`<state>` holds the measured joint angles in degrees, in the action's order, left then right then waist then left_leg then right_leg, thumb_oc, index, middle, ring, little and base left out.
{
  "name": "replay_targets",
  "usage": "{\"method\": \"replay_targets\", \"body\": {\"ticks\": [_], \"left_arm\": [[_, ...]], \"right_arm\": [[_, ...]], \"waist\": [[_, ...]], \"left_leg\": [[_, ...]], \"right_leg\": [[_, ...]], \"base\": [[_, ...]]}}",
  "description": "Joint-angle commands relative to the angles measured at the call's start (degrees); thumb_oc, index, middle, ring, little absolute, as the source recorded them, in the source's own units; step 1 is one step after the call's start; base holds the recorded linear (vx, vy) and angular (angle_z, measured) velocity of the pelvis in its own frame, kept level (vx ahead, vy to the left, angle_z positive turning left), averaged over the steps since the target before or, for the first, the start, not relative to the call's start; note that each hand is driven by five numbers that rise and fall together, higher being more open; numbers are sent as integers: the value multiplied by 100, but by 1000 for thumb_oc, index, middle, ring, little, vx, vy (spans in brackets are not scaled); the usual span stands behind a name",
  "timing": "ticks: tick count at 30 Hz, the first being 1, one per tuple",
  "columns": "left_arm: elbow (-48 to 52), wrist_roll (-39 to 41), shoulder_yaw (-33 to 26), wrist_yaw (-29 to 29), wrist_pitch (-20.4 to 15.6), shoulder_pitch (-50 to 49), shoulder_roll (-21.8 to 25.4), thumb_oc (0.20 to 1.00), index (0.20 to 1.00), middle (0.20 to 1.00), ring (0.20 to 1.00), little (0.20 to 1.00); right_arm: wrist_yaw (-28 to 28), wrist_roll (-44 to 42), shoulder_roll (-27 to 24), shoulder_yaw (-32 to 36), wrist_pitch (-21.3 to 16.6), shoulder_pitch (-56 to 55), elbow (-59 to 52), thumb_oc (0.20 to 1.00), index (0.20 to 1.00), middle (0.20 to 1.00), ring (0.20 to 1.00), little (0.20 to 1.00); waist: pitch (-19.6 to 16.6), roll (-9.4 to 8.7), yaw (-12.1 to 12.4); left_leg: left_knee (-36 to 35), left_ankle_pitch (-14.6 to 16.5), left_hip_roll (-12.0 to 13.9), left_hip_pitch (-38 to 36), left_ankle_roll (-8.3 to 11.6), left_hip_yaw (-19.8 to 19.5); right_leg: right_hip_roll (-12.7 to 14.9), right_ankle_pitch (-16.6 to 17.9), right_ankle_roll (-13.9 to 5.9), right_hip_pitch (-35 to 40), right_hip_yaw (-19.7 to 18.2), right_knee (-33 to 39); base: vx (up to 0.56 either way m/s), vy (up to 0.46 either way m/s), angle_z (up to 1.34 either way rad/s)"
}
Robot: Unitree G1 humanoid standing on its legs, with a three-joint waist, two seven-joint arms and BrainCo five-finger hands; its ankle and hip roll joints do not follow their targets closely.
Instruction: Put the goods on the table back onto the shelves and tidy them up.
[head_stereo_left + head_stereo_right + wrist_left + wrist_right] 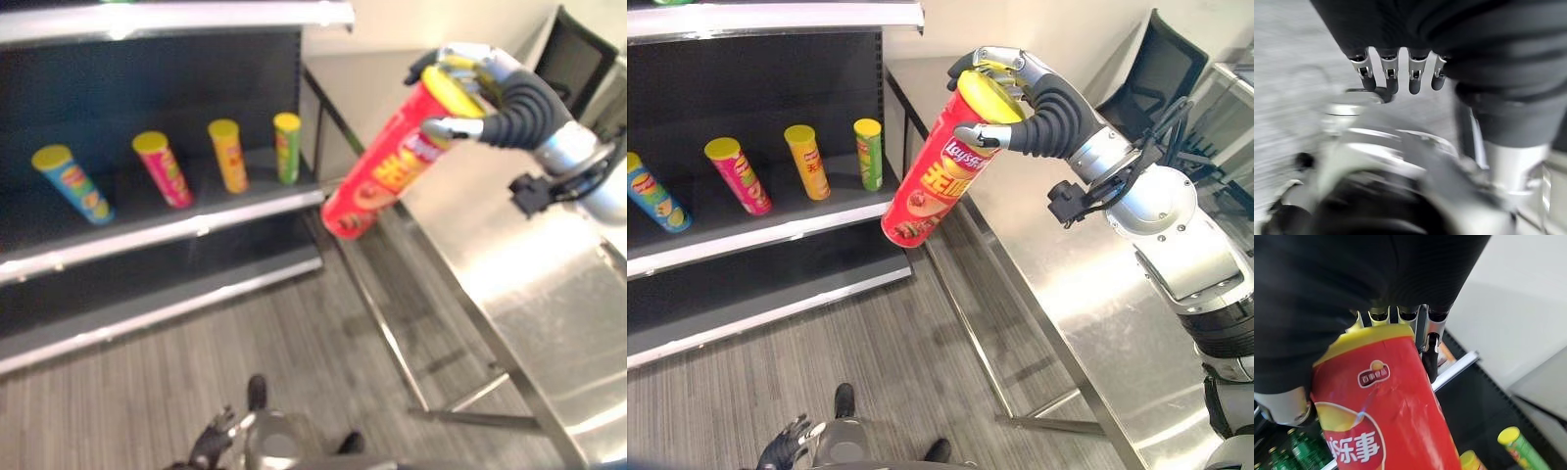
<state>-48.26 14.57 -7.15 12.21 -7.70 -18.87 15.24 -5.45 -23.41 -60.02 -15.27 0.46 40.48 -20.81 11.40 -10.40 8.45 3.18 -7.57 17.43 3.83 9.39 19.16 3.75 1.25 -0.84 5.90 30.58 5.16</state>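
Right eye view: right hand (1034, 103) curled round the yellow-lidded top of a red chip can (940, 168), held tilted in the air between the steel table (1087, 294) and the shelf (774, 230). Four cans stand on the shelf: blue (73, 183), pink (164, 168), orange (228, 155), green (287, 147). Right wrist view adds green bottles (1300, 445) on another shelf level. Left hand (1396, 73) hangs low over the floor, fingers relaxed, holding nothing.
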Motion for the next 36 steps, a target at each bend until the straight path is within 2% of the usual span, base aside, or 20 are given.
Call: {"method": "replay_targets", "body": {"ticks": [1, 5, 6, 7, 9, 12, 13, 15, 17, 18, 20, 21, 22, 24, 25, 28, 30, 32, 35, 36], "left_arm": [[335, -139, 243, 123, -175, 213, 149, 1000, 1000, 1000, 1000, 1000], [442, -132, 328, 246, -146, 235, 182, 1000, 1000, 1000, 1000, 1000], [525, -96, 436, 279, -133, 239, 214, 1000, 1000, 1000, 1000, 1000], [526, -96, 435, 279, -133, 238, 214, 1000, 1000, 1000, 1000, 1000], [559, -90, 520, 298, -99, 348, 259, 1000, 1000, 1000, 1000, 1000], [428, -269, 621, 279, -83, 629, 393, 1000, 1000, 1000, 1000, 1000], [452, -320, 577, 295, -78, 743, 525, 1000, 1000, 1000, 1000, 1000], [552, -310, 515, 308, -76, 722, 651, 1000, 1000, 1000, 1000, 1000], [441, -271, 432, 161, -76, 942, 689, 1000, 1000, 1000, 1000, 1000], [441, -272, 431, 161, -76, 942, 687, 1000, 1000, 1000, 1000, 1000], [475, -231, 414, 119, -86, 871, 702, 1000, 1000, 1000, 1000, 1000], [540, -118, 416, 70, -82, 836, 670, 1000, 1000, 1000, 1000, 1000], [492, 31, 401, 37, -67, 874, 568, 1000, 1000, 1000, 1000, 1000], [502, 71, 419, 50, -48, 895, 535, 1000, 1000, 1000, 1000, 1000], [463, 36, 446, 65, -20, 911, 485, 1000, 1000, 1000, 1000, 1000], [700, 179, 500, 47, 6, 835, 364, 1000, 1000, 1000, 1000, 1000], [692, 140, 480, 127, 54, 960, 408, 1000, 1000, 1000, 1000, 1000], [834, 241, 383, 208, 105, 834, 453, 1000, 1000, 1000, 1000, 1000], [928, 320, 360, 204, 108, 585, 406, 1000, 1000, 1000, 1000, 1000], [955, 334, 424, 232, 131, 518, 394, 1000, 1000, 1000, 1000, 1000]], "right_arm": [[84, 164, -55, 281, -112, 152, 124, 200, 200, 200, 200, 200], [9, 643, -158, 291, 174, -31, 18, 200, 200, 200, 200, 200], [-9, 827, -90, 282, 277, -73, -31, 200, 200, 200, 200, 200], [-9, 828, -88, 283, 278, -74, -32, 200, 200, 200, 200, 200], [-10, 1054, -102, 387, 357, -171, -197, 200, 200, 200, 200, 200], [-55, 1466, 114, 630, 529, -437, -356, 200, 200, 200, 200, 200], [-212, 1794, 349, 295, 701, -147, -461, 200, 200, 200, 200, 200], [-239, 1957, 470, -41, 727, 251, -432, 200, 200, 200, 200, 200], [-464, 2060, 1033, -711, 769, 911, -283, 200, 200, 200, 200, 200], [-464, 2060, 1034, -713, 768, 914, -282, 200, 200, 200, 200, 200], [-569, 1972, 1345, -1061, 744, 1213, -170, 200, 200, 200, 200, 200], [-593, 2075, 1476, -1320, 709, 1503, 22, 200, 200, 200, 200, 200], [-505, 2080, 1576, -1389, 672, 1675, 136, 200, 200, 200, 200, 200], [-467, 2143, 1569, -1354, 672, 1706, 151, 200, 200, 200, 200, 200], [-457, 2232, 1512, -1275, 661, 1612, 96, 200, 200, 200, 200, 200], [-461, 2362, 1369, -1098, 640, 1401, 133, 200, 200, 200, 200, 200], [-479, 2329, 1266, -919, 688, 1035, 64, 200, 200, 200, 200, 200], [-538, 2337, 1233, -905, 794, 826, -1, 200, 200, 200, 200, 200], [-580, 2232, 1220, -923, 833, 584, 91, 200, 200, 200, 200, 200], [-599, 2252, 1175, -908, 828, 522, 104, 200, 200, 200, 200, 200]], "waist": [[-349, 195, -211], [-483, 424, -510], [-502, 480, -588], [-507, 474, -600], [-498, 488, -711], [-528, 399, -789], [-533, 299, -733], [-500, 341, -632], [-407, 225, -568], [-408, 226, -569], [-361, 178, -489], [-304, 146, -379], [-234, 102, -325], [-227, 72, -320], [-214, 1, -285], [-151, 46, -249], [-115, 49, -483], [-114, -19, -428], [-288, 31, -465], [-354, 150, -524]], "left_leg": [[-32, -354, 344, -312, 229, -106], [71, -209, 574, -1007, 372, -103], [127, 82, 384, -1041, 360, -448], [136, 85, 377, -1025, 355, -460], [-129, 420, 246, -1092, 281, -377], [-754, 708, -288, -1220, 97, -176], [-818, 884, -642, -1202, -91, -28], [-818, 992, -670, -1244, -148, 74], [-818, 929, -919, -1088, -367, 166], [-818, 929, -919, -1086, -367, 166], [-818, 818, -1012, -979, -507, 118], [-818, 731, -1068, -883, -625, -38], [-818, 679, -1163, -798, -679, -266], [-818, 689, -1239, -731, -661, -400], [-818, 670, -1337, -667, -640, -504], [-818, 538, -1413, -360, -553, -605], [-818, 409, -1183, -267, -492, -247], [-818, 358, -768, -436, -348, -127], [-755, 211, 260, -730, 30, -273], [-729, -134, 597, -812, 140, -247]], "right_leg": [[304, 156, -619, 207, -59, -16], [657, 446, -784, 170, 234, -25], [1003, 674, -876, 86, 312, -109], [1012, 676, -880, 85, 322, -108], [1355, 923, -1041, 21, 296, -222], [1956, 1587, -1357, -131, 281, -162], [2342, 2224, -1416, -356, 295, -115], [2292, 2319, -1416, -404, 320, -127], [2034, 1710, -1284, -628, 163, -732], [2035, 1709, -1284, -631, 161, -734], [1511, 1329, -1197, -798, -72, -1297], [903, 886, -1155, -1157, -456, -1954], [530, 648, -1088, -1447, -706, -2271], [477, 531, -927, -1376, -603, -1978], [333, 429, -721, -1031, -583, -1430], [332, 555, -714, -837, -157, -819], [510, 727, -823, -772, 178, -608], [724, 814, -912, -572, 223, -453], [1211, 709, -1050, -576, 171, -579], [1391, 685, -1046, -689, 176, -769]], "base": [[-87, 191, 54], [-82, 363, 69], [-80, 416, 71], [-57, 437, 85], [-17, 373, 89], [-73, 585, 61], [-157, 679, 26], [-115, 408, -45], [-248, 427, -56], [-262, 358, -36], [-210, 300, -10], [-299, 420, -6], [-247, 320, 11], [-92, 71, 69], [-64, -27, 114], [-78, 19, 83], [-57, 137, 122], [-2, 304, 121], [44, 489, -14], [45, 334, -61]]}}
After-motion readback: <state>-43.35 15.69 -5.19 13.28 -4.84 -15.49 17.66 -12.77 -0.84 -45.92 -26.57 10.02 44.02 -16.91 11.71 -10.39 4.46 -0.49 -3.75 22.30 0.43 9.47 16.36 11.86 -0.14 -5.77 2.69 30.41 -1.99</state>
